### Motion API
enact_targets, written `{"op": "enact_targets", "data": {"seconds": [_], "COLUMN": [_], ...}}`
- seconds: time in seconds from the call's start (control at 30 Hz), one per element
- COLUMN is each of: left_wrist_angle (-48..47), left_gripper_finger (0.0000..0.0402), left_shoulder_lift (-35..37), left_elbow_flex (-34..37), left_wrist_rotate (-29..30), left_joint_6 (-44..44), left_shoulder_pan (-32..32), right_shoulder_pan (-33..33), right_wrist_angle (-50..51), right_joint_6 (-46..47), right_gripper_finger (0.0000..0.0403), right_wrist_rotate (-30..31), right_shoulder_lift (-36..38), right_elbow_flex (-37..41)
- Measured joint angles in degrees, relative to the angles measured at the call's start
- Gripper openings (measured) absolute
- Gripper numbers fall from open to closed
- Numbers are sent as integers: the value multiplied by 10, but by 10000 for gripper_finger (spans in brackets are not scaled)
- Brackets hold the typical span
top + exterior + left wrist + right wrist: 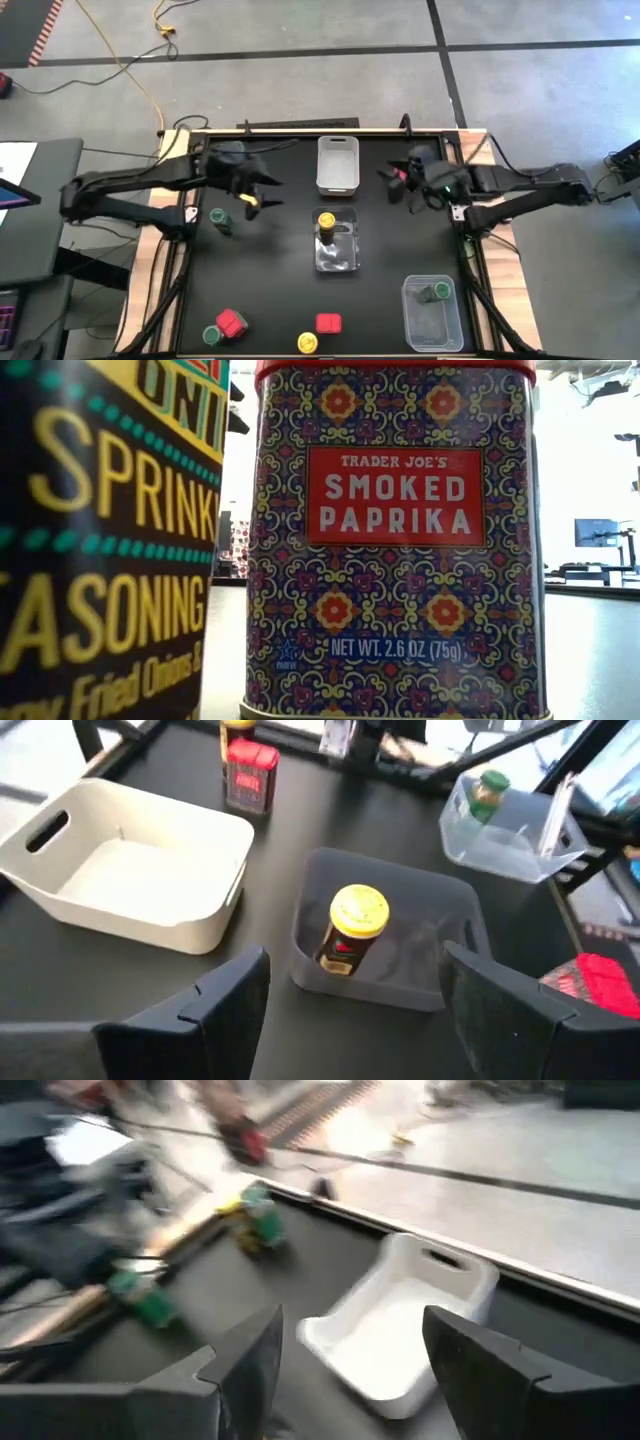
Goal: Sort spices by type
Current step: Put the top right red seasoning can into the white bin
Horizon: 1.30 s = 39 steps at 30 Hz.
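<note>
Both grippers were spread wide, empty: left gripper point(262, 192) upper left of centre, right gripper point(396, 183) upper right. Yellow-lidded jar point(326, 222) stood in the centre bin point(337, 260); green-lidded jar point(439, 292) in the lower-right bin point(432, 320).

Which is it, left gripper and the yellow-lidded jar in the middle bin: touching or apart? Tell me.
Apart. The left wrist view shows the open left gripper short of the jar, which stands inside the clear bin, past both fingers.
</note>
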<state>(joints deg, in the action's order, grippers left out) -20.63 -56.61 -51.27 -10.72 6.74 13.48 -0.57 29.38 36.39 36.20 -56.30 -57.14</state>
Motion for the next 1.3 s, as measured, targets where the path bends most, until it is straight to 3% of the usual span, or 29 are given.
{"op": "enact_targets", "data": {"seconds": [0.13,0.23,0.33,0.53,0.7,0.83,1.1,1.3], "left_wrist_angle": [9,4,-10,-48,-49,-49,-49,-49], "left_gripper_finger": [276,276,276,276,276,276,276,276], "left_shoulder_lift": [50,67,70,67,67,67,67,67], "left_elbow_flex": [31,43,48,48,48,48,47,47], "left_wrist_rotate": [10,11,9,9,9,9,37,42], "left_joint_6": [2,1,3,-7,-11,-11,-2,0], "left_shoulder_pan": [1,1,0,0,0,0,0,0], "right_shoulder_pan": [72,107,121,149,175,198,225,224], "right_wrist_angle": [183,249,250,227,230,238,283,294], "right_joint_6": [59,98,115,45,67,71,77,119], "right_gripper_finger": [270,270,270,270,276,301,393,376], "right_wrist_rotate": [-27,-35,-36,-38,-38,-54,-66,-66], "right_shoulder_lift": [-49,-74,-87,-99,-101,-101,-105,-105], "right_elbow_flex": [-91,-132,-145,-146,-146,-146,-146,-146]}}
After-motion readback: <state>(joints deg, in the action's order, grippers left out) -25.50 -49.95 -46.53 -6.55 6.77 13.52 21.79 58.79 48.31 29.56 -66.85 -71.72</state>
